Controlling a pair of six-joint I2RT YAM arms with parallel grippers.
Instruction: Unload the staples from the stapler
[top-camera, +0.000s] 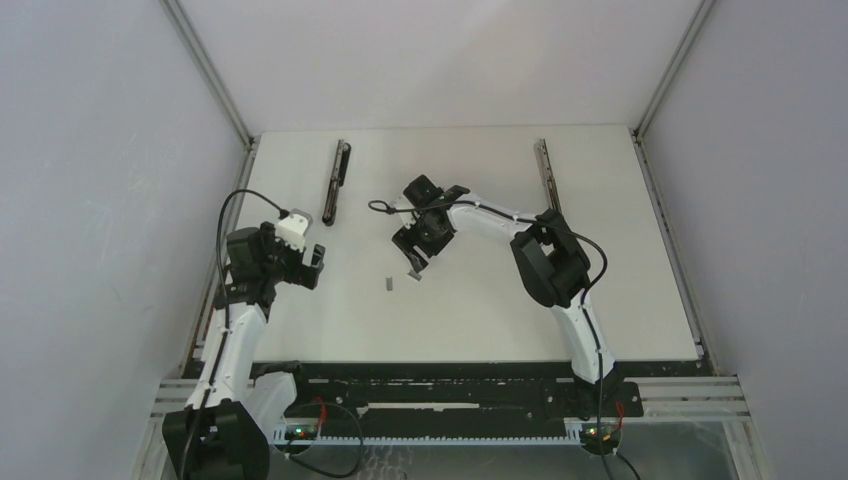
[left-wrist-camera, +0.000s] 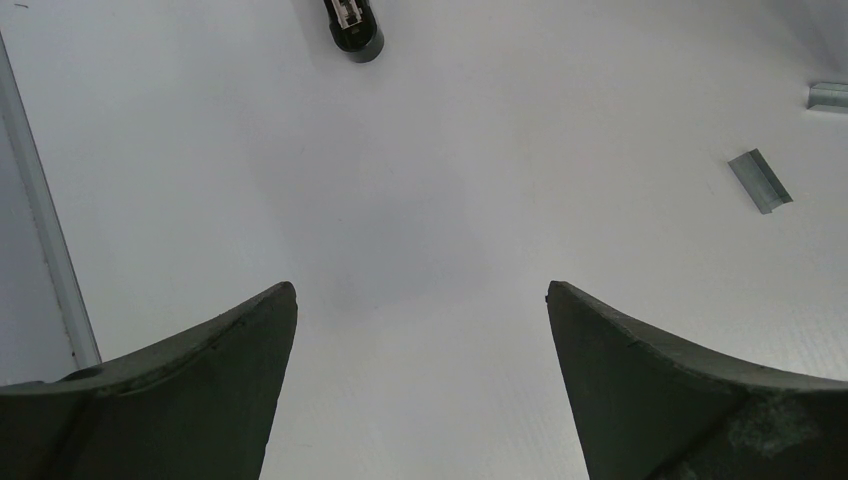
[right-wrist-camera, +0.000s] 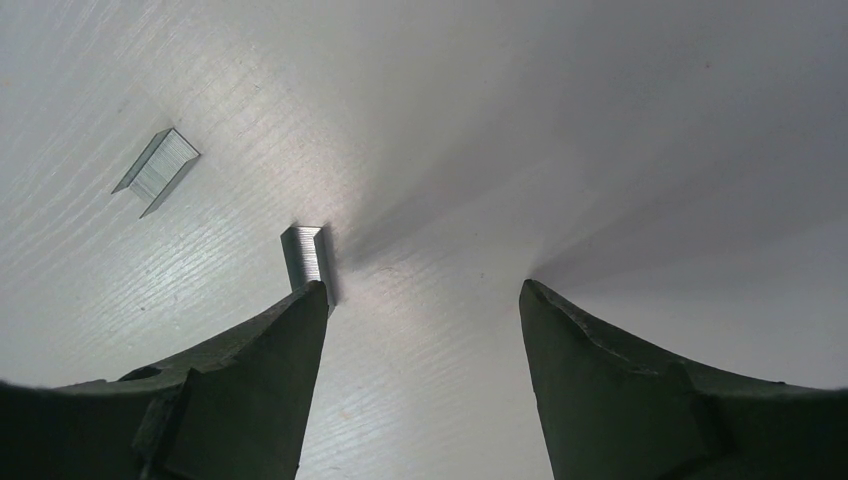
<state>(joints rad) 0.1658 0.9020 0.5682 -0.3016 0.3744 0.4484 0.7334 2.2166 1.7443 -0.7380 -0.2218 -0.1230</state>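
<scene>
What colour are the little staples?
Shiny silver-grey; the staples show best in the right wrist view.

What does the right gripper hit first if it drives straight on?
Probably bare table: the right gripper is open, and a staple strip at one fingertip may get clipped, depth unclear.

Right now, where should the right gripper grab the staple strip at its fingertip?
Across the strip's two long sides, mid-length, from above: it's a narrow channel low on the table. It sits outside the open right gripper, by one finger, so shift first.
</scene>
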